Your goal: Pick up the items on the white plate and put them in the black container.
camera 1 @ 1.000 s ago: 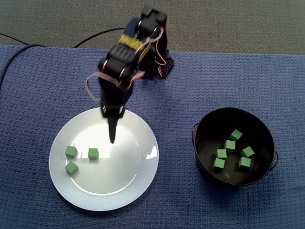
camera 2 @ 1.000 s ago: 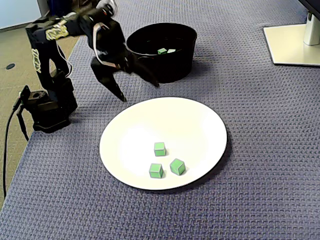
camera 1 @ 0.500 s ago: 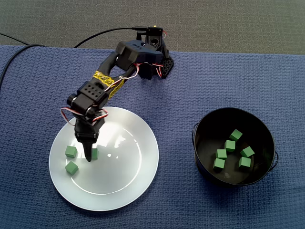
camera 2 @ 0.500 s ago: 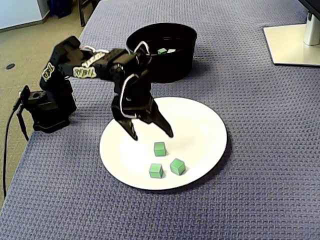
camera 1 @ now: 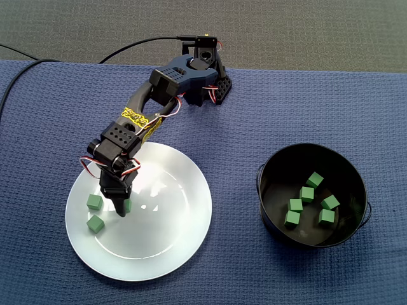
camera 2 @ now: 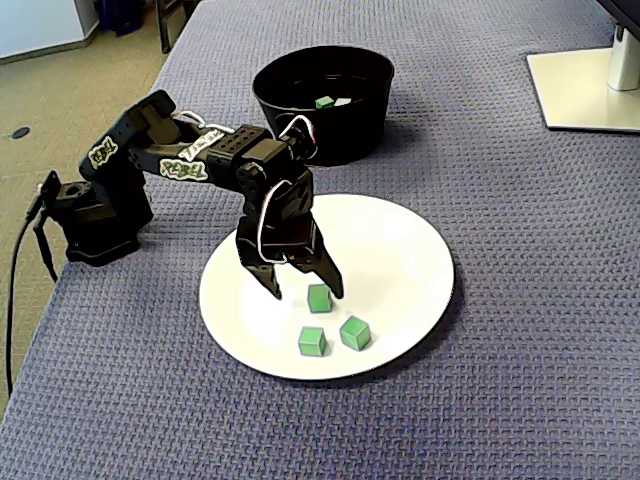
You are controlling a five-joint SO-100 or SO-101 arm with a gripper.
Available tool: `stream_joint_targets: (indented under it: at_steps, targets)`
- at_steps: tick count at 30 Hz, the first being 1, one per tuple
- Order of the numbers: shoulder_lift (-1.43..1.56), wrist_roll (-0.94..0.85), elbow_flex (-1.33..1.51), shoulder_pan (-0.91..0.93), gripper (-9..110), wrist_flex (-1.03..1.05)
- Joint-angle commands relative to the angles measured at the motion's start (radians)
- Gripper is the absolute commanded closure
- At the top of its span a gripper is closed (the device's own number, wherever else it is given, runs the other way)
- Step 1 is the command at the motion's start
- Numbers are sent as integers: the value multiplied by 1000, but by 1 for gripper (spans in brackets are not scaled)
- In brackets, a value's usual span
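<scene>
Three small green cubes lie on the white plate (camera 1: 166, 223) (camera 2: 400, 250). My black gripper (camera 1: 119, 207) (camera 2: 305, 291) is open and lowered to the plate, its fingers (camera 2: 274, 284) standing on either side of one cube (camera 1: 128, 204) (camera 2: 319, 298). In the fixed view from above, the fingers partly cover that cube. The other two cubes (camera 1: 94, 202) (camera 1: 95, 223) (camera 2: 312, 341) (camera 2: 355, 333) sit just beyond it, untouched. The black container (camera 1: 273, 219) (camera 2: 280, 110) stands apart from the plate and holds several green cubes (camera 1: 307, 194) (camera 2: 324, 101).
Everything rests on a blue woven cloth (camera 1: 286, 101). The arm's base (camera 1: 213, 86) (camera 2: 95, 215) stands at the cloth's edge, with a black cable (camera 1: 127, 46) (camera 2: 22, 250) trailing off it. A white stand foot (camera 2: 590, 85) sits near the container.
The arm swung from the plate's near rim out to the cubes and came down. The open fingers now straddle one cube. The cubes have not moved.
</scene>
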Motion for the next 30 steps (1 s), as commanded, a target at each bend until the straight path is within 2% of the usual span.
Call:
stream_joint_targets:
  at_steps: [1, 9, 16, 20, 25, 30]
  targets:
    - [6, -15, -52, -15, 81, -25]
    - [-8, -8, -43, -31, 100, -35]
    - [74, 8, 23, -32, 102, -31]
    - [298, 8, 110, -31, 102, -14]
    - [779, -29, 178, -71, 102, -6]
    - [1180, -158, 239, -354, 102, -106]
